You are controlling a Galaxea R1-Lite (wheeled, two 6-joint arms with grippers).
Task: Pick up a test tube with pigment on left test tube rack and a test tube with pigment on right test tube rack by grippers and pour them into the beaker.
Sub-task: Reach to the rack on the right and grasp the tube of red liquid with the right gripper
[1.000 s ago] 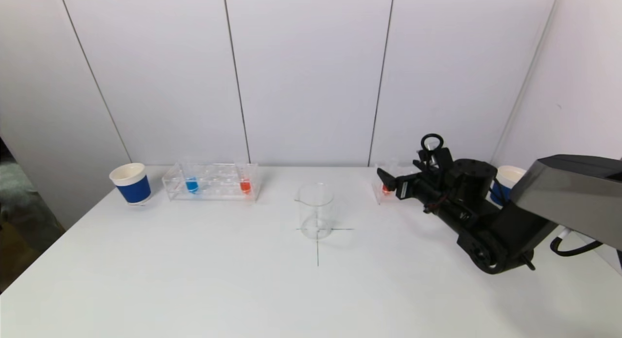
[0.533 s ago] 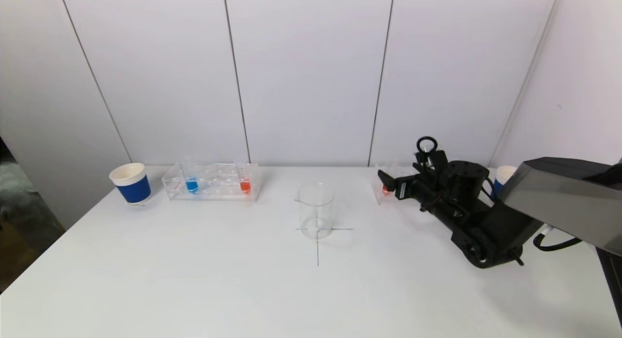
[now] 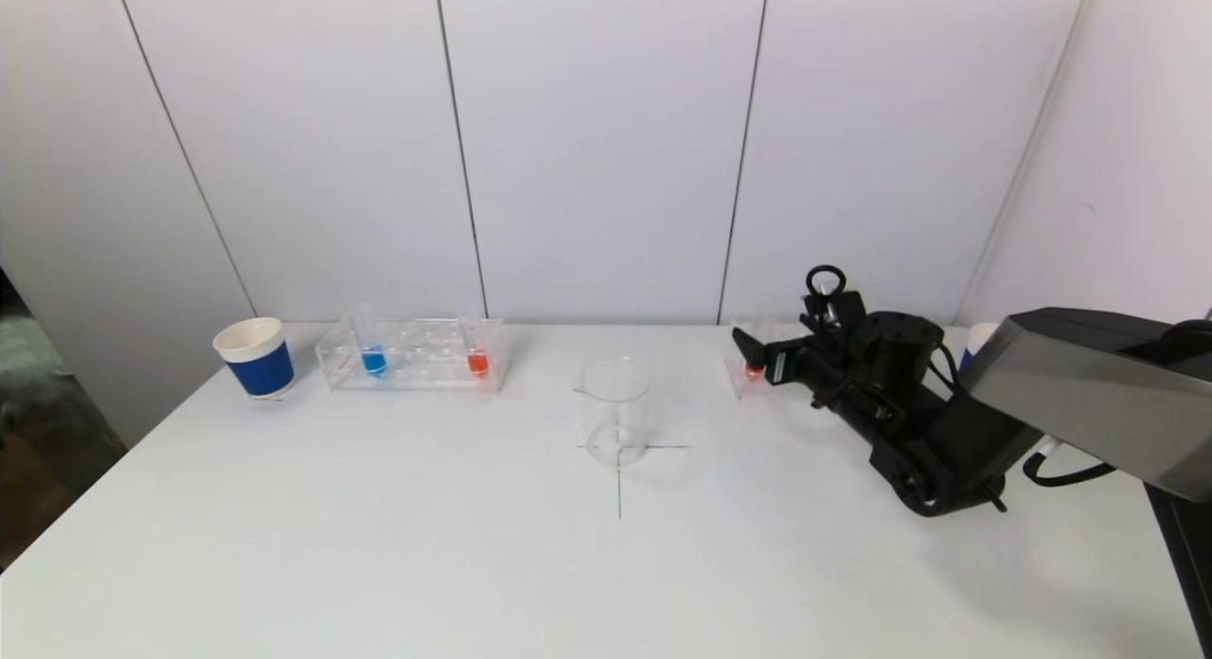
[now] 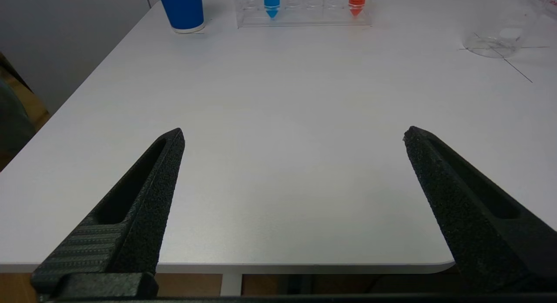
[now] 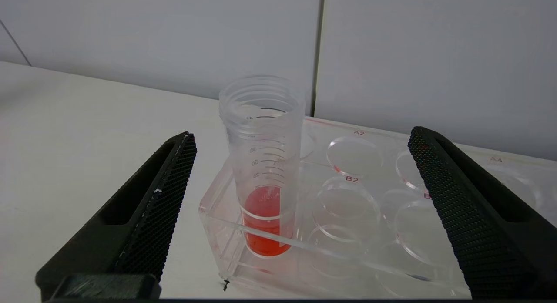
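Tabletop [image 3: 379, 545], white and marked with a thin cross, carries the whole setup. Over that cross stands the clear beaker [image 3: 616, 409], upright, roughly midway between the two racks.

On the robot's left, near the back wall, sits the left test tube rack [image 3: 413, 354], a clear plastic frame. It holds a tube with blue pigment [image 3: 373, 358] toward its outer end and a tube with orange-red pigment [image 3: 478, 360] at the end nearer the beaker. Just beside that rack, farther left, is a blue paper cup [image 3: 256, 357] with a white rim.

On the robot's right, the right test tube rack [image 5: 348, 233] is mostly hidden behind the arm in the head view. The right wrist view shows it clearly: a clear tray with round, labelled holes, and in its corner hole a right tube with red pigment [image 5: 263, 163], upright, uncapped, with the colour filling only its lower part.

The right tool [image 5: 300, 139] is level with this tube, its fingers [image 5: 161, 194] spread wide on either side, not touching it and holding nothing. A second cup [image 3: 975, 342] peeks out behind the right arm.

The left tool [image 4: 293, 135] hangs back at the near edge of the tabletop, well apart from the left rack, its fingers also spread wide and holding nothing.
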